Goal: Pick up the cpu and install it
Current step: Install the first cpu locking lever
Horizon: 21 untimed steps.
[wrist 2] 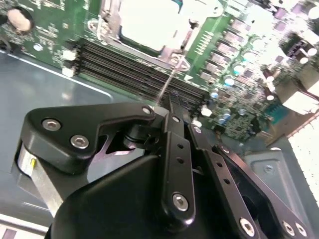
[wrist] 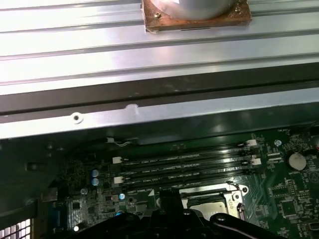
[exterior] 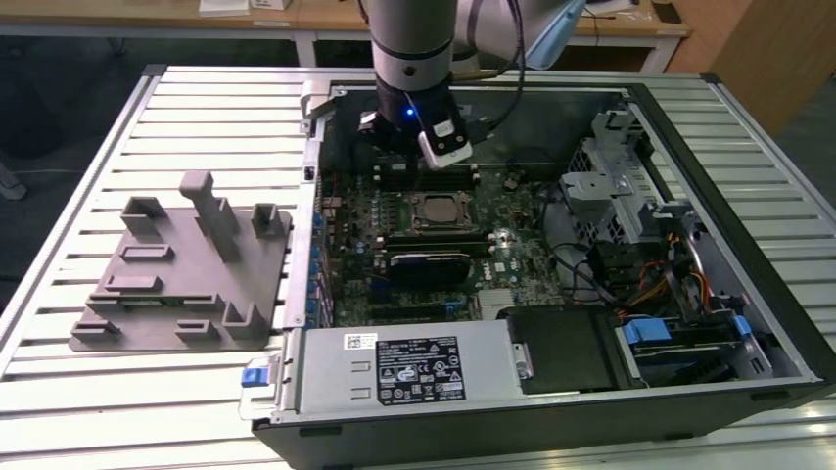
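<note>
— So, where does the cpu (exterior: 438, 209) lie?
— In the socket on the motherboard (exterior: 503, 211), shiny top up. The gripper (exterior: 405, 155) hangs just beside it, over the memory slots (wrist: 184, 167). It is closed.
— What matters most?
— Seating, I'd say: the chip flat and square in its frame, with nothing dragging across it.

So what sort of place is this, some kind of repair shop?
More likely a robotics lab or test bench: a robot arm hangs over the motherboard of an open computer case, which lies on a slatted metal table, with wooden desks behind.
</note>
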{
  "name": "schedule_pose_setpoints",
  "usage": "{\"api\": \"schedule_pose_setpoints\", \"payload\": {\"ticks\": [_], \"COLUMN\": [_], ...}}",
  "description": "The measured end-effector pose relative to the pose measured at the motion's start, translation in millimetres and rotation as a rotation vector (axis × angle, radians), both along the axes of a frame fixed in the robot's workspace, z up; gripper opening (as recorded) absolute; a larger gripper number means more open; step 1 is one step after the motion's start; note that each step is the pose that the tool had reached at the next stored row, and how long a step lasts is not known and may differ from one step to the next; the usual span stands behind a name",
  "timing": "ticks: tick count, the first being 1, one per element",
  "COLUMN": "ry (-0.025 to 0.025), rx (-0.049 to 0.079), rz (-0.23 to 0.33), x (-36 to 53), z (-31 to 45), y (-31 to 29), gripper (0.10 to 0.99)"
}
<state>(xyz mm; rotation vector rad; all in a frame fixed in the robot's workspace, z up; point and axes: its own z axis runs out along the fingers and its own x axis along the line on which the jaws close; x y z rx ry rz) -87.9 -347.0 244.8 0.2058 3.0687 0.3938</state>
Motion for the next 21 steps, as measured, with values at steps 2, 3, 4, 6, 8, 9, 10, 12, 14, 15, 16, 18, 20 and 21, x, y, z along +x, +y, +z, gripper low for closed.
{"api": "schedule_pose_setpoints", "payload": {"ticks": [2,3,4,6,8,9,10,12,14,15,16,18,20,21], "ry": [0.0003,0.0002,0.0002,0.0002,-0.0008,-0.0022,-0.0043,-0.0095,-0.0165,-0.0211,-0.025,-0.0323,-0.0422,-0.048], "rx": [0.0,0.0,0.0,0.0,-0.003,-0.009,-0.014,-0.022,-0.027,-0.029,-0.029,-0.029,-0.029,-0.029], "rz": [0.0,0.0,0.0,0.0,0.0,0.0,0.0,-0.001,-0.002,-0.002,-0.004,-0.008,-0.012,-0.014], "x": [1.9,1.9,2.0,2.2,2.3,2.2,2.1,2.1,2.0,2.1,2.1,2.0,2.0,2.0], "z": [0.0,0.0,0.0,0.0,-0.2,-0.4,-0.8,-2.2,-3.8,-4.7,-5.5,-6.9,-8.0,-8.5], "y": [-0.1,-0.1,-0.1,0.0,0.1,0.0,0.0,0.0,0.0,0.0,0.0,0.0,0.0,0.0], "gripper": [0.106,0.106,0.106,0.106,0.106,0.106,0.106,0.106,0.106,0.106,0.106,0.106,0.106,0.106]}}
